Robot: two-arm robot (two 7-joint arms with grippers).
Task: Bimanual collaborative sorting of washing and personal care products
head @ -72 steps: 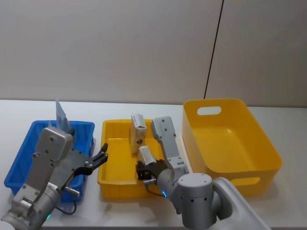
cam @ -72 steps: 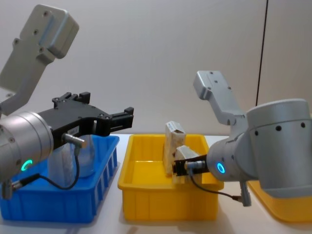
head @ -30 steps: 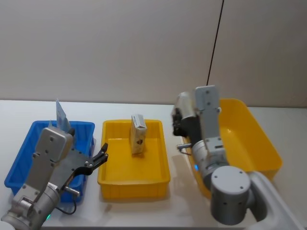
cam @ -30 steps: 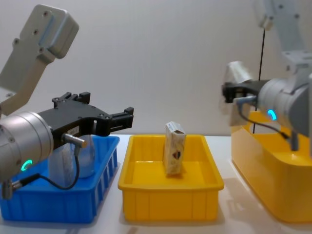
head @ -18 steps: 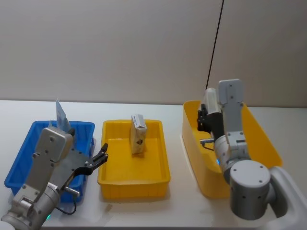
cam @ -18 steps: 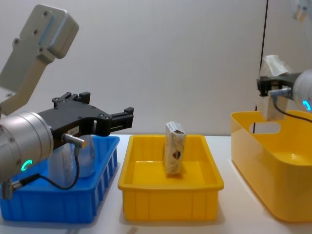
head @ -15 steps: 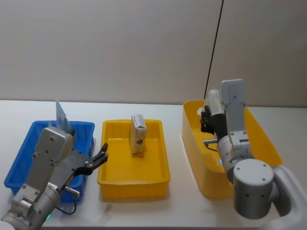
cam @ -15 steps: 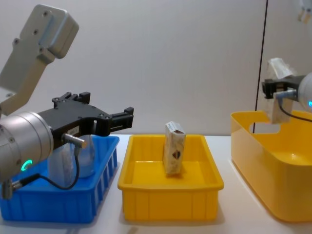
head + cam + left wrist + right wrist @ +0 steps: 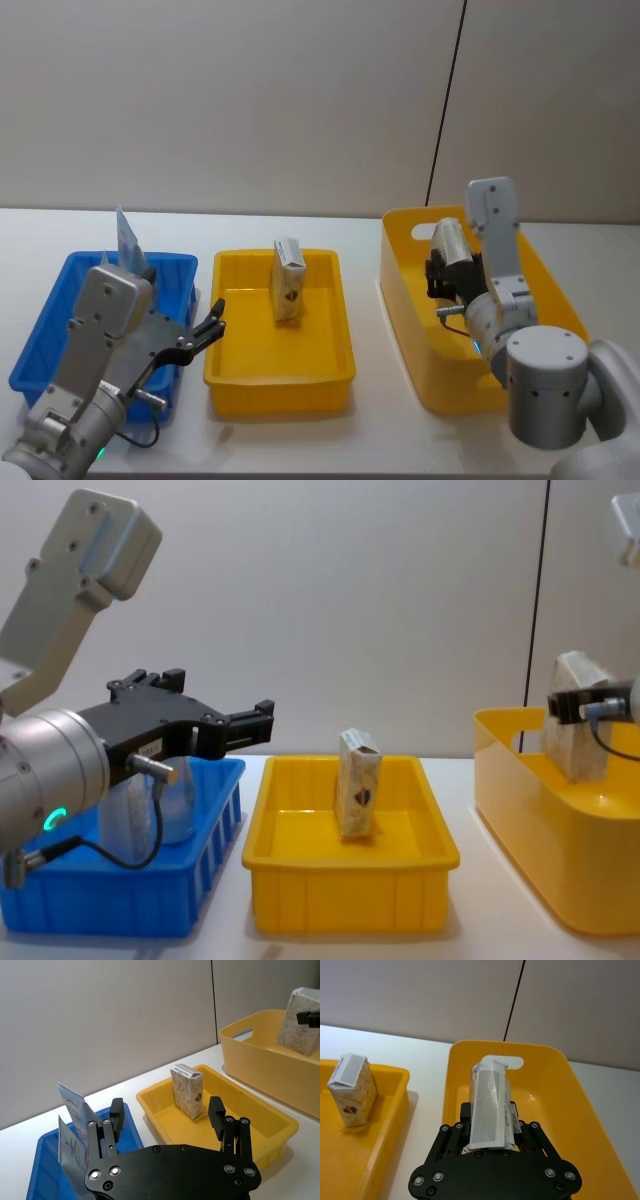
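Right gripper [image 9: 447,270] is over the deep yellow tub [image 9: 560,335] at the table's [image 9: 300,440] right end, near the tub's left wall & not far from the handle slot at the back. Its fingers pinch a cream carton [image 9: 449,244] from both sides. The carton stands approx upright w/ the top tilted a bit. Chest view: carton's lower part sits below the tub rim, top sticks out above it. Can't tell if it touches the tub floor.

Second cream carton [image 9: 288,282] w/ dark diamond logo stands upright in the shallow yellow tray [image 9: 278,378], mid-table, toward the tray's back, touching nothing else.

Left gripper [image 9: 205,330] hangs w/ fingers spread wide & nothing btwn them, above the gap btwn the blue crate [image 9: 40,340] & the tray, pointing toward the tray.

In the crate: pale blue squeeze tube [image 9: 127,238] upright at the back, crimped end up; second pale tube-like pack just beside it, partly hidden by the left arm.
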